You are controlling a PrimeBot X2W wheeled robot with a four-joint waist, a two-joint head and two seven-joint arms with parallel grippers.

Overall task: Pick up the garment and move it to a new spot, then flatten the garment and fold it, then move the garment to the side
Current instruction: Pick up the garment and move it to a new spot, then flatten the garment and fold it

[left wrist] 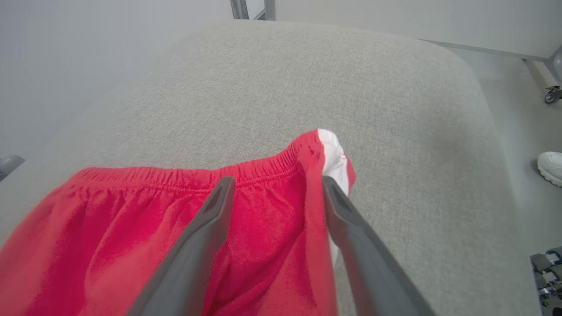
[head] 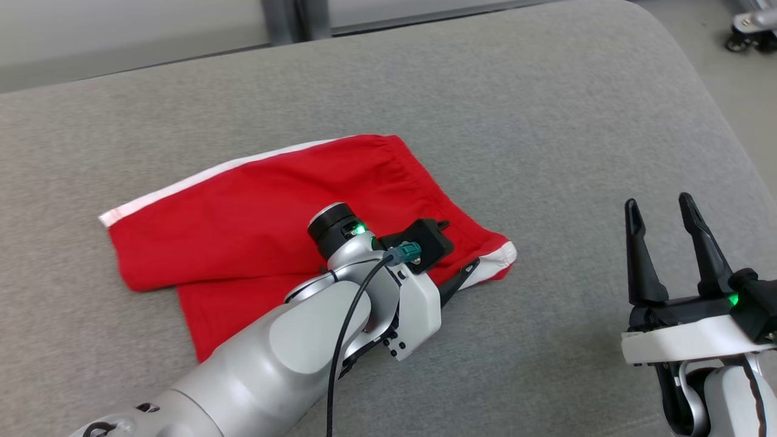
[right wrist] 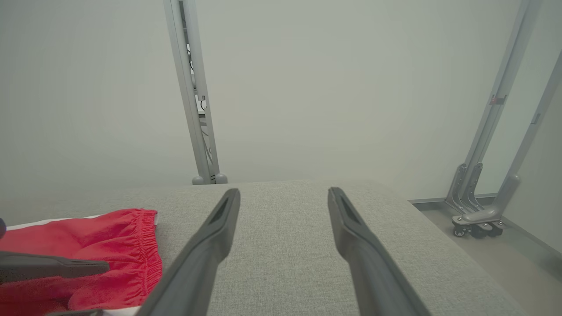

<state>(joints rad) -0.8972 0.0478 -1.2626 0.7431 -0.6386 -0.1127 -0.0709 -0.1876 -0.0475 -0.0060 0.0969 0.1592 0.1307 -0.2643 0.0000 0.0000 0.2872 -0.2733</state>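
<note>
shorts point(head: 243, 206): red, folded, lying on grey cushion point(head: 546, 121)
left gripper point(left wrist: 277, 181): jaws spread over the waistband corner
right gripper point(head: 658, 201): jaws spread, well apart from shorts

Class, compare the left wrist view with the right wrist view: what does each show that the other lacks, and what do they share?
Left wrist view, not the right: a white shoe on the floor. Right wrist view, not the left: the open right gripper above bare cushion. Both: the red garment lying on the grey cushion, with the open left gripper at its waistband.
</note>
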